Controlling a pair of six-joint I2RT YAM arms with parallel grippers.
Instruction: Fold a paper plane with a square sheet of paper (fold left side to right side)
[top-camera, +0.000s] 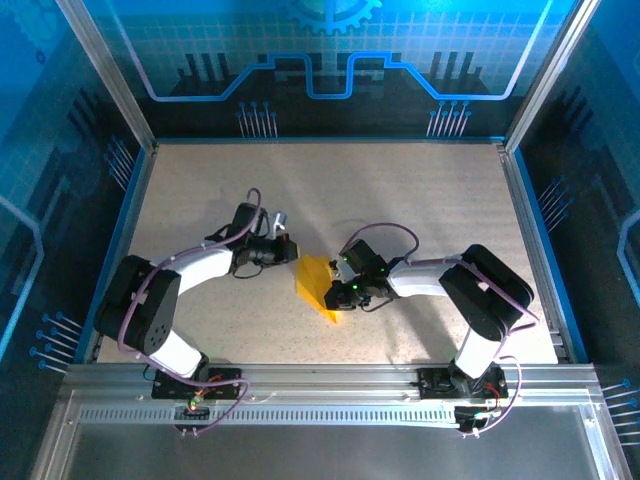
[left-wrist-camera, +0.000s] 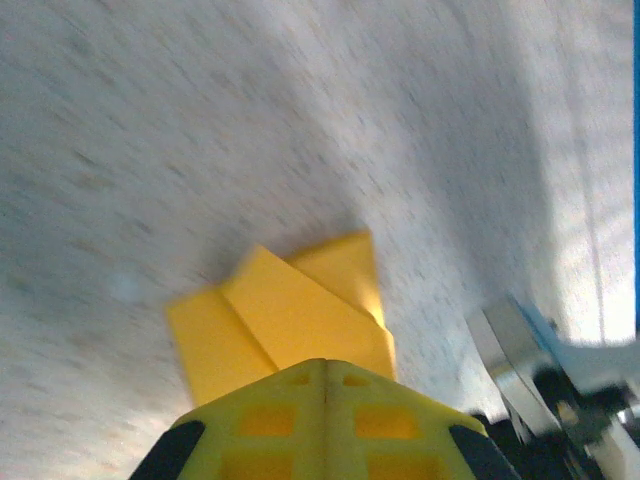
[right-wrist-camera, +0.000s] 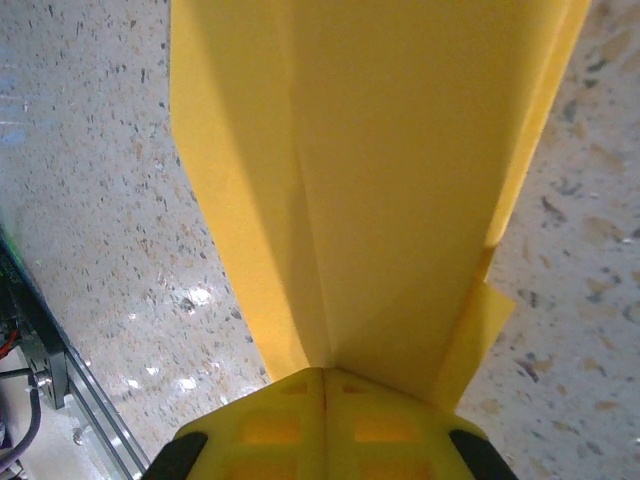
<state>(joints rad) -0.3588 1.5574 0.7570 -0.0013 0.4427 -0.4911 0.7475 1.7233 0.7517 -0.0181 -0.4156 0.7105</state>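
The square sheet of paper (top-camera: 315, 285) is yellow-orange, folded into a creased wedge whose point faces the near edge, mid-table between the arms. My right gripper (top-camera: 339, 292) is at the wedge's right edge. In the right wrist view the paper (right-wrist-camera: 400, 180) rises straight out of the closed tips of that gripper (right-wrist-camera: 325, 372), which is shut on it. My left gripper (top-camera: 291, 250) is at the paper's far-left corner. In the left wrist view its jaws (left-wrist-camera: 325, 365) are pressed together, and the folded paper (left-wrist-camera: 290, 320) lies just beyond them; whether they touch it I cannot tell.
The speckled beige table (top-camera: 420, 190) has free room all round the paper. A metal rail (top-camera: 320, 375) runs along the near edge and blue walls close the other sides. Part of the right arm (left-wrist-camera: 545, 375) shows in the left wrist view.
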